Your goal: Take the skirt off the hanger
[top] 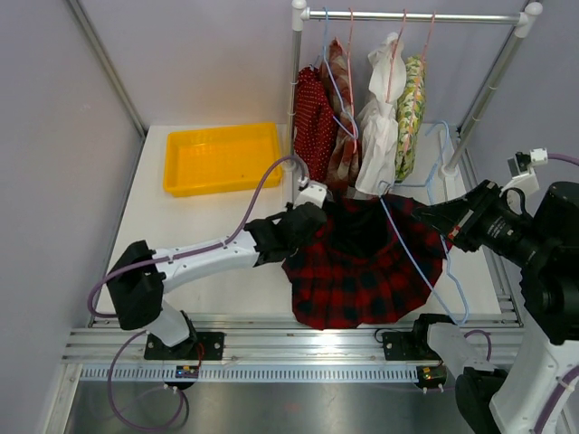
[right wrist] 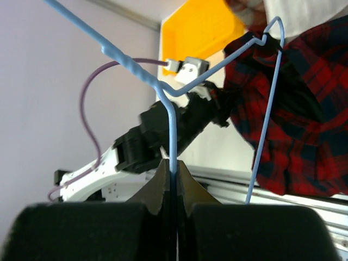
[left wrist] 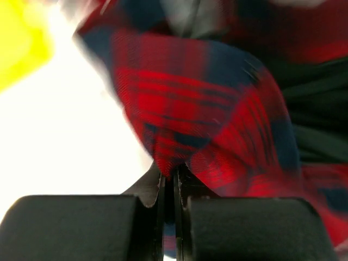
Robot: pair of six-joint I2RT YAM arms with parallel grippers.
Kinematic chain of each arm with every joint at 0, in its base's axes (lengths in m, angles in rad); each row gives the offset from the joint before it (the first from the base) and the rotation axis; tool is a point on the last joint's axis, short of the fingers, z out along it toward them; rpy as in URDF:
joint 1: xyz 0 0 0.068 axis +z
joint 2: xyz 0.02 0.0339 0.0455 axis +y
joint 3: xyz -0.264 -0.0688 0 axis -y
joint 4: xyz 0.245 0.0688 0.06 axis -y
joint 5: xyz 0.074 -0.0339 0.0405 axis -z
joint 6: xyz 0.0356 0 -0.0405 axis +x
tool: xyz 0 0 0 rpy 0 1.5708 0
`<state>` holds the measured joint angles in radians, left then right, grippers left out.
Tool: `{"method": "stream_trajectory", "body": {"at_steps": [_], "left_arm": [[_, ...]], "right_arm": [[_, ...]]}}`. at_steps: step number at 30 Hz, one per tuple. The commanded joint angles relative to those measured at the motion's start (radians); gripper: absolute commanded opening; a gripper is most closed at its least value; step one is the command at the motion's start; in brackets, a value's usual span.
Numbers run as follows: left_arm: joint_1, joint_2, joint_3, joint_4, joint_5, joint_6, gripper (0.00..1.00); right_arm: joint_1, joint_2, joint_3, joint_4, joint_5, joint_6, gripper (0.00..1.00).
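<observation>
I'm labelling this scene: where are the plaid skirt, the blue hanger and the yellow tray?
plaid skirt (top: 362, 280), top external view, middle of the spread fabric.
blue hanger (right wrist: 172, 130), right wrist view, upright wire stretch near the picture's centre.
yellow tray (top: 222, 161), top external view, bare floor.

so the skirt (top: 362, 276) is red and navy plaid with a dark black inside showing at the waist. it's spread out in a rumpled fan on the table's near side, hem toward the front rail. its left edge is bunched up and pinched tight in the left gripper (left wrist: 173, 182). the hanger (right wrist: 171, 130) is thin light blue wire, tilted and lying slantwise over the skirt's right half. one corner is still tucked at the waistband, and the right gripper (right wrist: 173, 168) is clamped on its wire just below the twisted neck
</observation>
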<state>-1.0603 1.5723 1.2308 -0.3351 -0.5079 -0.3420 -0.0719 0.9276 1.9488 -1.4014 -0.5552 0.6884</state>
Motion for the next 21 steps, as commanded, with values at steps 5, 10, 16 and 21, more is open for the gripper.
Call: {"method": "stream_trajectory", "body": {"at_steps": [5, 10, 16, 21], "left_arm": [[0.146, -0.283, -0.240, -0.154, -0.327, -0.233, 0.00], [0.250, -0.420, -0.200, -0.212, -0.464, -0.229, 0.00], [0.260, -0.574, -0.145, -0.039, -0.508, -0.008, 0.00], [0.284, -0.538, 0.109, -0.160, -0.468, 0.018, 0.00]], "right_arm": [[0.020, -0.009, -0.183, -0.238, -0.412, -0.055, 0.00], [0.119, -0.065, -0.341, -0.240, -0.379, -0.043, 0.00], [0.136, -0.150, -0.527, -0.238, -0.345, -0.073, 0.00], [0.136, -0.154, -0.540, -0.240, -0.206, -0.130, 0.00]]}}
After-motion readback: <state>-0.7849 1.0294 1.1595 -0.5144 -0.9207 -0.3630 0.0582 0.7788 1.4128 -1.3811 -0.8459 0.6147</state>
